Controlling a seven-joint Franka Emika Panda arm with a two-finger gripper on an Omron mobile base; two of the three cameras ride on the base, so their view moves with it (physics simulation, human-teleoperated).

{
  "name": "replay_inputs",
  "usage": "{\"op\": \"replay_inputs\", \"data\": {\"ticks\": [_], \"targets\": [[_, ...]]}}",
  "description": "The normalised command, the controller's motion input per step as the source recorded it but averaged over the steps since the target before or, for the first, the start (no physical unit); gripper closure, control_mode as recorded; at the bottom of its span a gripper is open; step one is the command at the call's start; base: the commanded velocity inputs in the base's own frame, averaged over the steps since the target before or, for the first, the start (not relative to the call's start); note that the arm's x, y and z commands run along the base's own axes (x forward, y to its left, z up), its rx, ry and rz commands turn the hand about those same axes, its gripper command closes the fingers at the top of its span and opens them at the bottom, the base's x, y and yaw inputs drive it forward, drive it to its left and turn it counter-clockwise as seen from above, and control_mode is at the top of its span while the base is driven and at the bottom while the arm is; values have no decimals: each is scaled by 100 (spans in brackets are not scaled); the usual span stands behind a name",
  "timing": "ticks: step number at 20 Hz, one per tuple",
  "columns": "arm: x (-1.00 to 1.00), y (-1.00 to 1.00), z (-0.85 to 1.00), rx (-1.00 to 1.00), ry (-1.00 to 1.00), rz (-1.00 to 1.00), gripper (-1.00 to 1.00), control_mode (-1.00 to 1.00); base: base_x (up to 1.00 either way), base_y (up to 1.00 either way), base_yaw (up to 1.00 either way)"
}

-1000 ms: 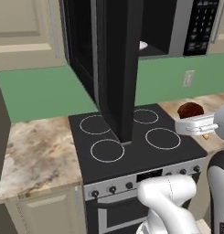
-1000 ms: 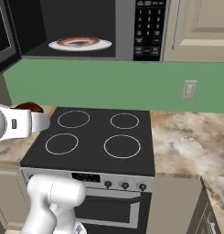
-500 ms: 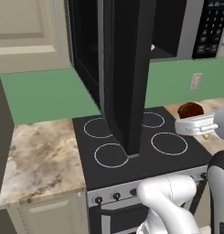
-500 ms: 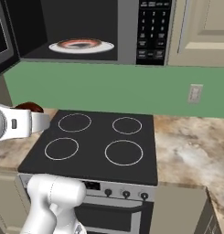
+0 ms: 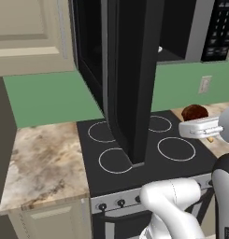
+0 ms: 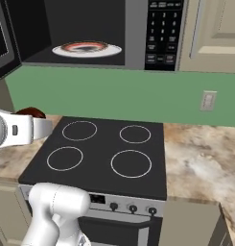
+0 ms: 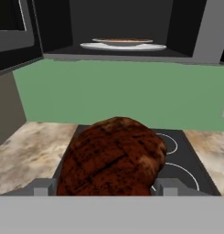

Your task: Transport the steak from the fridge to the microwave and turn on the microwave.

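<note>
The microwave point(image 6: 90, 33) hangs above the stove point(image 6: 102, 156) with its door point(image 5: 134, 79) swung wide open, so the cavity is free to enter from the front. Its keypad point(image 6: 159, 31) sits to the right of the opening, and I will need that once the door is closed.

Inside, a plate point(image 7: 123, 45) with a reddish rim rests on the cavity floor. I see a dark patch at its middle in the right base view, but I cannot tell whether that is pattern or food. It looks like the natural landing spot.

My hand point(image 7: 104, 187) is clenched on the steak point(image 7: 112, 160), one finger at each side of the lump, held up in the air in front of the stove and a little below the opening. From the left base view the steak point(image 5: 195, 112) sits just above the hand's white body.

I judge the steak soft and fairly light, with a greasy-looking seared surface that could slide in a loose pinch. Gripping across its thick middle, as now, seems right; squeezing harder would only deform it.
</note>
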Motion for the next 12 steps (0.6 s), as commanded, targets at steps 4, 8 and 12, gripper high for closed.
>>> {"op": "replay_inputs", "data": {"ticks": [4,8,12], "targets": [[0,0,0,0,0,0,100,100,32,0,5],[0,0,0,0,0,0,100,100,33,0,2],[0,0,0,0,0,0,100,100,25,0,0]]}}
